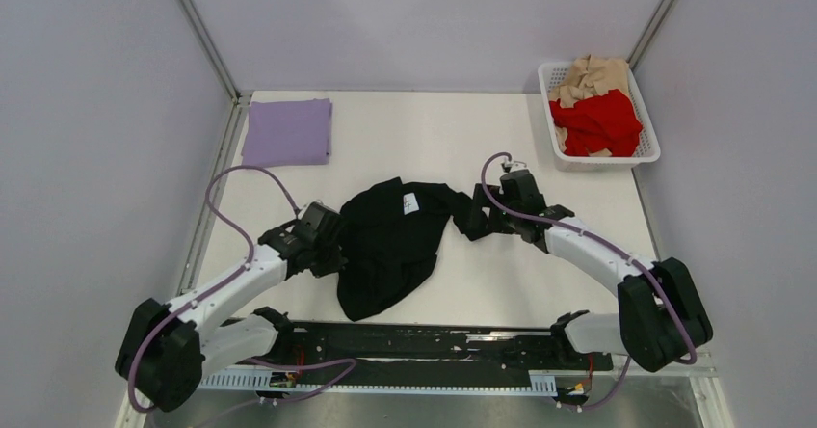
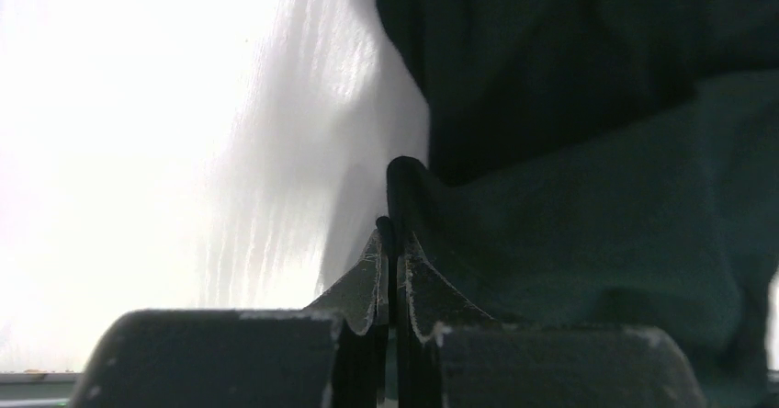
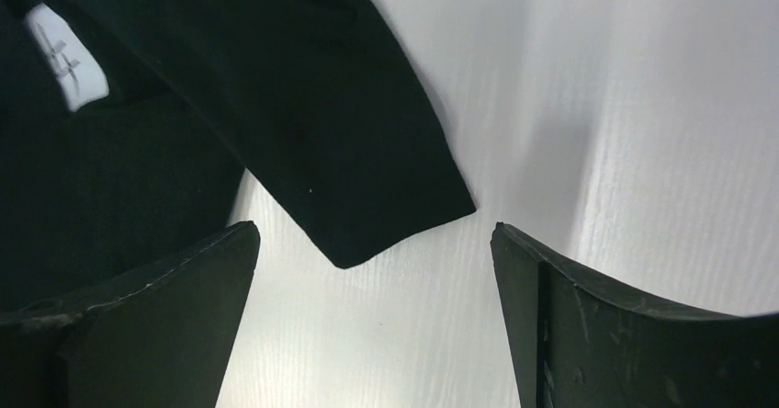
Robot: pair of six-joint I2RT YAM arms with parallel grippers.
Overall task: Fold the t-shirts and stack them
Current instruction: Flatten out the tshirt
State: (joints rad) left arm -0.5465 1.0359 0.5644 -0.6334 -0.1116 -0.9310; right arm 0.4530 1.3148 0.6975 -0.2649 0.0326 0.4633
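Between the open fingers of our right end effector (image 3: 373, 235) lies the black t-shirt (image 3: 303, 123) sleeve; our left end effector (image 2: 393, 238) pinches its opposite edge.

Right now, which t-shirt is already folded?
The lavender t-shirt, a flat rectangle far left; the black t-shirt lies rumpled, the red t-shirt and tan t-shirt heaped in the basket.
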